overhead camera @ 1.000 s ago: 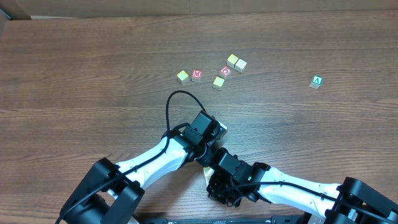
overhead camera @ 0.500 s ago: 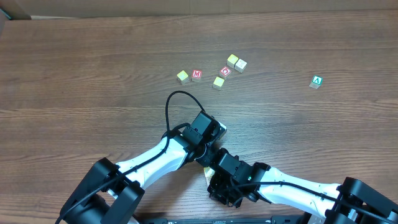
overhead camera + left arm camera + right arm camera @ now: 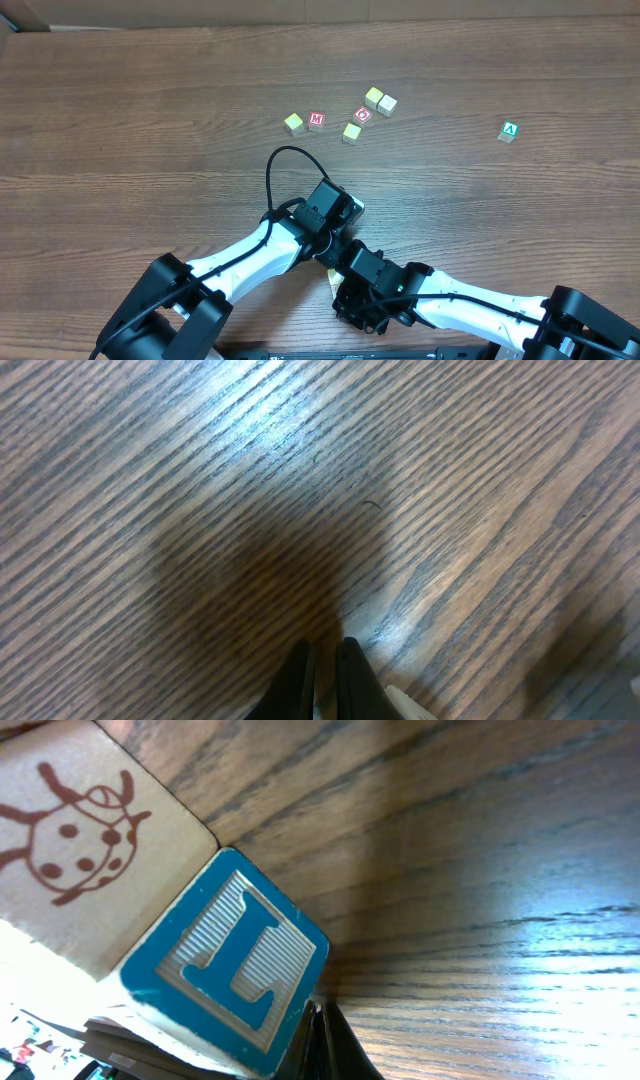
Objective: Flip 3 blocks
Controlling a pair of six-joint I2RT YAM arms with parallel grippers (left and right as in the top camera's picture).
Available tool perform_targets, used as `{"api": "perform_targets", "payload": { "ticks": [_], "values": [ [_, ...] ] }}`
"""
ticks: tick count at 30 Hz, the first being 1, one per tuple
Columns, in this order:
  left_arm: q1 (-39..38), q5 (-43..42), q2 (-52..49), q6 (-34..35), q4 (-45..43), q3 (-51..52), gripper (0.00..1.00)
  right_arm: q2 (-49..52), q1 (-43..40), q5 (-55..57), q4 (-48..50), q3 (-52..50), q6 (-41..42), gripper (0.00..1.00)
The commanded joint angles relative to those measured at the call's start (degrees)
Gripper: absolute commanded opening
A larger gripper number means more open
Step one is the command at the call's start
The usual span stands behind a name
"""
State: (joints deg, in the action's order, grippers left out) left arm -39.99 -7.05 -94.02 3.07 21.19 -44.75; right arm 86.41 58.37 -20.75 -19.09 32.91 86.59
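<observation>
At 12 o'clock on the streaky wood-grain table [image 3: 150, 100] we've got the blocks [image 3: 351, 132]: small square wooden cubes, cream and yellow tops, plus a green "A" cube [image 3: 510, 131] out at 2 o'clock. Left gripper [image 3: 323, 658]: slim dark fingers pressed together, nothing held. Right gripper [image 3: 318, 1020]: fingers together too, empty; "T" cube [image 3: 225, 960], ridged blue face, ladybug side, just beside it.
</observation>
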Motion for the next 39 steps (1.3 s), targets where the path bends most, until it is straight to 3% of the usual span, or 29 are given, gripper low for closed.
{"api": "perform_targets", "payload": {
  "ticks": [1, 21, 27, 34, 39],
  "values": [
    [0.79, -1.31, -1.22, 1.03, 0.37, 1.20, 0.04, 0.52, 0.57, 4.15, -0.13, 0.15, 0.48, 0.04],
    [1.09, 0.50, -1.25, 1.09, -2.08, 1.20, 0.04, 0.50, 0.57, 3.54, -0.33, 0.15, 0.46, 0.04],
    [1.27, 5.14, -1.22, 1.90, -2.93, 1.18, 0.04, 0.52, 0.57, 3.56, -0.37, 0.15, 0.46, 0.04],
    [6.47, 4.70, -1.22, 6.21, -3.02, 1.18, 0.04, 0.50, 0.57, 3.48, -2.45, 0.15, 0.61, 0.04],
    [10.64, 2.95, -1.22, 6.58, -1.36, 1.18, 0.04, 0.50, 0.55, 1.33, -8.76, 0.15, 8.52, 0.04]
  ]
}}
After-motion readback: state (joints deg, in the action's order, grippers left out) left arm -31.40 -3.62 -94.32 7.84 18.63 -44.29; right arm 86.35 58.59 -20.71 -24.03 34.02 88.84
